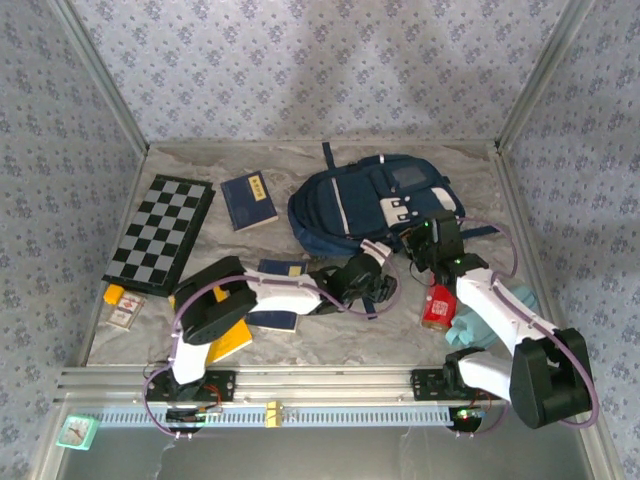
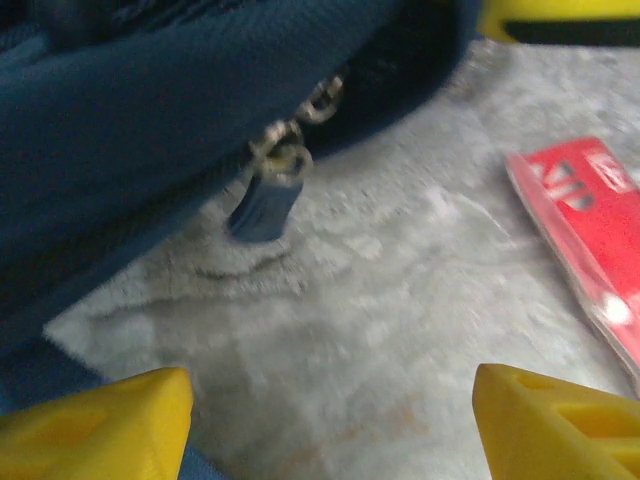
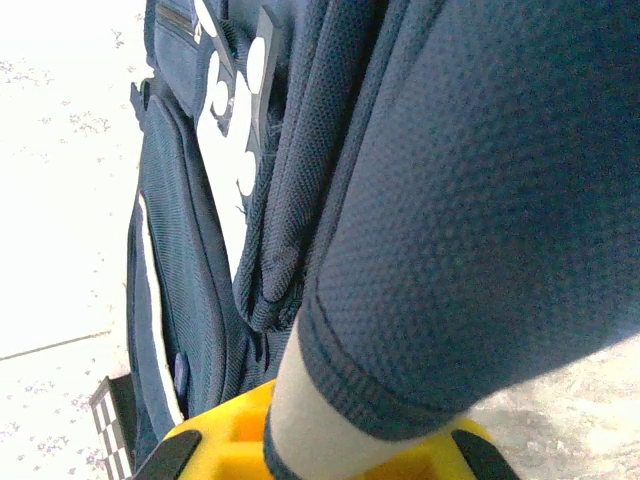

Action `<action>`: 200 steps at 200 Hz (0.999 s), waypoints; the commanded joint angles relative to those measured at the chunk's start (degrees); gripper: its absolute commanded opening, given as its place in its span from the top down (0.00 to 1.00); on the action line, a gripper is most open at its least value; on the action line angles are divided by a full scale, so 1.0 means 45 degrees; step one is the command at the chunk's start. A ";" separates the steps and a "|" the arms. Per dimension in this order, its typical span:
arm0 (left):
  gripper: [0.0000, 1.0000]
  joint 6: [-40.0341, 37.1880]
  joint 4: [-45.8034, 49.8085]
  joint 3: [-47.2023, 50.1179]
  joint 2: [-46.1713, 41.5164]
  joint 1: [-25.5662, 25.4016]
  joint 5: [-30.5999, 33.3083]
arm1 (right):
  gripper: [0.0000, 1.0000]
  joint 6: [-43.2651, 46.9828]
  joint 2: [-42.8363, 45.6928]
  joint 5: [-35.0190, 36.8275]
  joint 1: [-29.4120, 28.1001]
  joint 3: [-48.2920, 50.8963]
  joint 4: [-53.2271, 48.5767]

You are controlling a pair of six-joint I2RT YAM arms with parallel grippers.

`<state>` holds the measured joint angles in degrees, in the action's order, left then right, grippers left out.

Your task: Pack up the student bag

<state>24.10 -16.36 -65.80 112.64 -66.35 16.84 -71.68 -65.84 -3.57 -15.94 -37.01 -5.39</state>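
The bag [image 1: 375, 200] is lying toward the back of the table [image 1: 330, 345], a little right of centre, with its white patches facing up. The right claw [image 1: 428, 240] is pushing in at the bag's near right corner. From its wrist camera it is clamped together on a fold of the navy fabric, with a pale inner edge running down between the yellow fingers [image 3: 215, 445]. The left claw [image 1: 378, 288] is hovering low at the bag's near edge. Its yellow fingertips [image 2: 100, 420] are standing apart with nothing but bare table between them. Just ahead of them a zipper pull [image 2: 265, 205] is hanging from the bag. A red pack [image 1: 437, 305] is lying on the table just beside the right arm. A chessboard [image 1: 160, 230] is sitting at the far left, with a blue book [image 1: 248, 200] lying between it and the bag. A yellow book [image 1: 232, 338] is lying partly under the left arm.
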 commanded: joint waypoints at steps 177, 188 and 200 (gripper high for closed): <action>0.97 -0.0085 -0.1561 -0.1020 0.0373 0.0584 0.1760 | 1.00 0.0394 0.0863 -0.0010 -0.0234 -0.0808 -0.0369; 1.00 -0.0120 -0.1545 -0.0842 0.0212 0.0587 0.1659 | 1.00 0.0488 0.0881 0.0012 -0.0136 -0.0942 -0.0607; 1.00 -0.0020 -0.1396 -0.0627 0.0075 0.0618 0.1739 | 1.00 0.0624 0.0882 -0.0029 -0.0016 -0.1007 -0.0619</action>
<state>24.60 -20.40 -70.06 116.97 -64.18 25.50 -71.11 -63.09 -1.98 -16.69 -38.00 -7.53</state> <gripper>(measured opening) 0.056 0.059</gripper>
